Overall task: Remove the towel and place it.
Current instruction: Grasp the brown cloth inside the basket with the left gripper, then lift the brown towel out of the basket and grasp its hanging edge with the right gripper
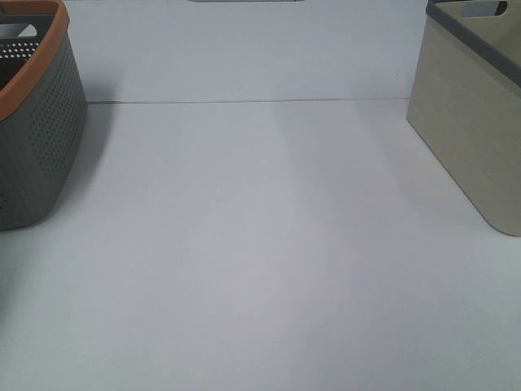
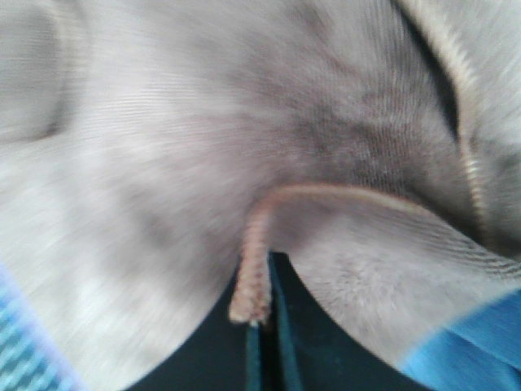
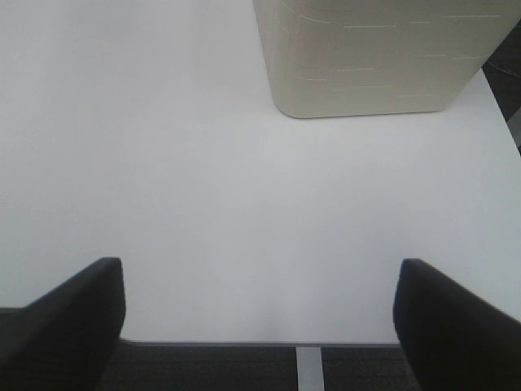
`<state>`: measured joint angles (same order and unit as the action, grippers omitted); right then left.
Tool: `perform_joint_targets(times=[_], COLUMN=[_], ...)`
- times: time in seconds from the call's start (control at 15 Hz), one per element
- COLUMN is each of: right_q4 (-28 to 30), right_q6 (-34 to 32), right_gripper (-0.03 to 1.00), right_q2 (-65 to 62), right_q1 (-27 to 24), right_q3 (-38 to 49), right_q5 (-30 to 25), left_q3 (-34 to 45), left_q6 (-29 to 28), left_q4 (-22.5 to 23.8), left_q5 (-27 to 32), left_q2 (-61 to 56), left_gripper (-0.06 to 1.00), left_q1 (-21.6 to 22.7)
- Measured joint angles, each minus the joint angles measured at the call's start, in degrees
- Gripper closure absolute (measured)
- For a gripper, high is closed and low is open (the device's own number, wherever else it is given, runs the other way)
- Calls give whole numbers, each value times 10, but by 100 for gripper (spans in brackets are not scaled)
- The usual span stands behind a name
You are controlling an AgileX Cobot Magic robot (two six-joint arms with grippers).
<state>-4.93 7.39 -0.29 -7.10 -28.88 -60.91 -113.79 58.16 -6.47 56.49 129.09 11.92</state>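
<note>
towel [image 2: 203, 163] | high view: not visible, only grey basket [image 1: 41, 130] on the left, beige bin [image 1: 472, 122] on the right, table [image 1: 260, 269] | left wrist: fills view over blue fabric [image 2: 468, 350]; left gripper [image 2: 262, 338] clenched, apparently on its hem, ready for lift-out | right wrist: right gripper [image 3: 260, 318] released, idle above table, clear of the pick.

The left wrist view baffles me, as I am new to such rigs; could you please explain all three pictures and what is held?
This is a robot with two arms, each ending in a gripper. The high camera looks on a white table, with a grey, orange-rimmed basket at the left and a beige bin at the right; neither arm shows there. The right wrist camera sees its open right gripper, empty, above the table. The left wrist camera, blurred, shows the left gripper shut on the hem of the towel, blue fabric beside.
</note>
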Motion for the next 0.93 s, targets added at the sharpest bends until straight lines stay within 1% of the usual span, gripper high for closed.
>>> perform_joint_targets(times=[0.13,0.2,0.4,0.47,0.6,0.87,0.93], right_q4=[0,0,0,0,0,0,0], right_q6=[0,0,0,0,0,0,0], right_gripper=[18,18,18,18,18,18,18], right_q2=[0,0,0,0,0,0,0], right_q1=[0,0,0,0,0,0,0], right_q3=[0,0,0,0,0,0,0], right_q5=[0,0,0,0,0,0,0], left_q3=[0,0,0,0,0,0,0], left_q6=[-42,-51,-57,-61,-64,-65,-65], left_q4=[2,5,5,1,-13,-19,-21], left_q5=[15,19,65,90,120,129,131], left_q2=[-35,-58,-136,-167,-226,-317,-360], left_gripper=[94,94,94,94,94,94,94], left_q1=[0,0,0,0,0,-2,-2])
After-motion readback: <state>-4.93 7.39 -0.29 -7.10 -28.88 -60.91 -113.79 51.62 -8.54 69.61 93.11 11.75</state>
